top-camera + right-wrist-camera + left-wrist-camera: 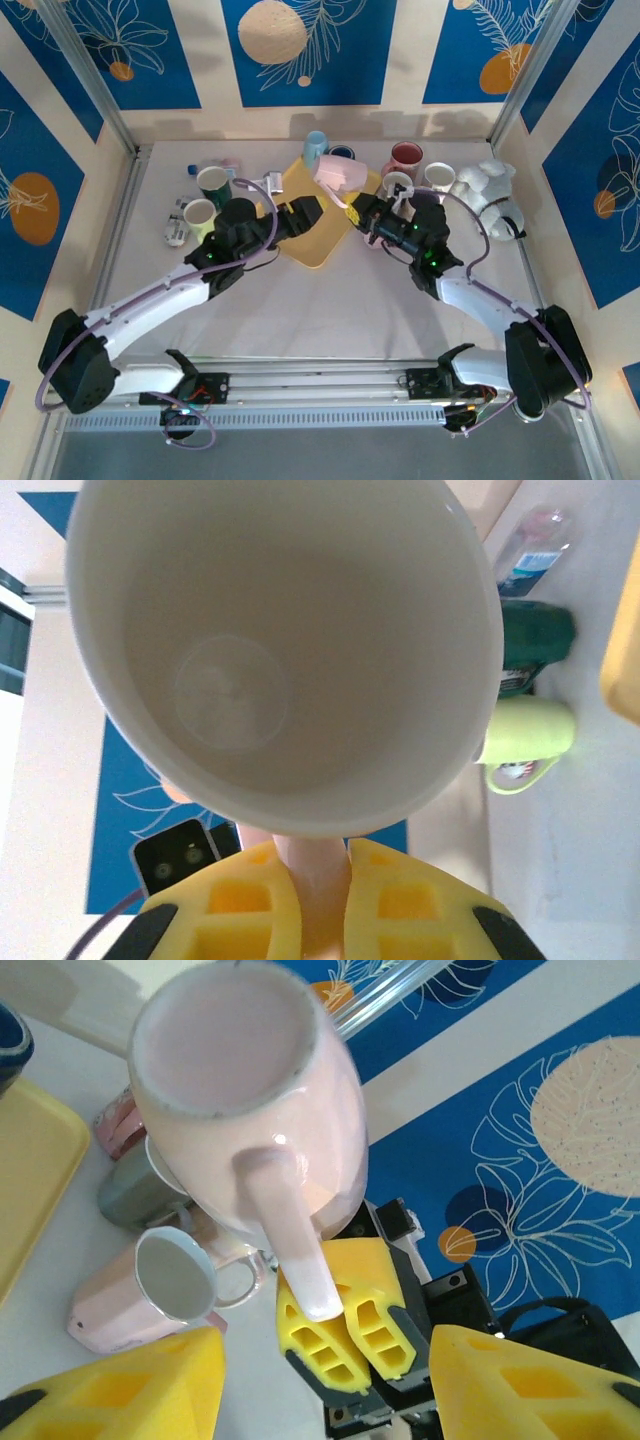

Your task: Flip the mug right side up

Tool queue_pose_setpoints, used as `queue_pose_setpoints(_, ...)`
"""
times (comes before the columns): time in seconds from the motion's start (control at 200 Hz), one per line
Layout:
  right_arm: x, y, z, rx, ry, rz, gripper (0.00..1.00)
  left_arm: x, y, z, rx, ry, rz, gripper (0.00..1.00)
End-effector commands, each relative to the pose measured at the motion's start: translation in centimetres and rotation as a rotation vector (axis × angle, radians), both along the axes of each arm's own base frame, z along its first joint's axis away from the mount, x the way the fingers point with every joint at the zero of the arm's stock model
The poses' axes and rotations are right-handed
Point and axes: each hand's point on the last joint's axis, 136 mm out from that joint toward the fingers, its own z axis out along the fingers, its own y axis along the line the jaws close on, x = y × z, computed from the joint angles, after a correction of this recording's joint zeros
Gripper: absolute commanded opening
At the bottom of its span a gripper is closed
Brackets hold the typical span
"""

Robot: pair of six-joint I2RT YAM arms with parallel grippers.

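Yellow fingers [250,905] of the right gripper [320,865] are clenched on the pink handle [318,900] of the mug [290,660]. Its open mouth faces the right wrist camera. A lime cup [525,740] and a dark green cup [535,640] are behind it on the worktop [570,880].

From above, the mug is tilted over the far edge of the yellow tray [310,250], between the two grippers. It does not touch the tray. The left gripper [305,212] is just beside it.

From the left wrist, the left gripper is released, its fingers wide apart with nothing between them. The mug is beyond them, handle pointing down into the right gripper.
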Motion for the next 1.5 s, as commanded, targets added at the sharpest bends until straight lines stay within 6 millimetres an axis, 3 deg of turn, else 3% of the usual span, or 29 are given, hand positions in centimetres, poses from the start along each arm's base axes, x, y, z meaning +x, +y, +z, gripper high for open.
queue_pose_setpoints(0.0,-1.8,-0.9,4.1,-0.089,-0.205,0.017,0.00,-1.0,0.8,0.1,0.060,-0.037,-0.014,0.59)
queue_pose_setpoints(0.31,-5.3,-5.1,3.7,-0.453,-0.356,-0.036,0.00,-3.4,1.1,-1.4,0.296,-0.097,-0.156,0.64)
queue_pose_setpoints(0.53,-6.8,-8.0,1.3,-0.817,-0.518,-0.044,0.00,-4.3,3.4,-1.8,0.366,-0.148,-0.149,0.65)
queue_pose_setpoints(0.75,-8.0,-8.1,-0.6,-1.063,-0.778,0.066,0.00,-4.1,4.7,-4.3,0.444,-0.141,-0.168,0.65)
queue_pose_setpoints(0.99,-9.5,-8.1,-4.2,-1.310,-1.041,0.259,0.00,-4.1,5.4,-6.4,0.525,-0.140,-0.201,0.65)
queue_pose_setpoints(1.225,-8.5,-8.8,-6.9,-1.480,-1.137,0.285,0.00,-3.0,6.2,-6.7,0.542,-0.143,-0.207,0.65)
queue_pose_setpoints(1.496,-7.6,-8.7,-11.3,-1.657,-1.120,0.364,0.00,-2.4,6.4,-7.5,0.555,-0.125,-0.221,0.66)
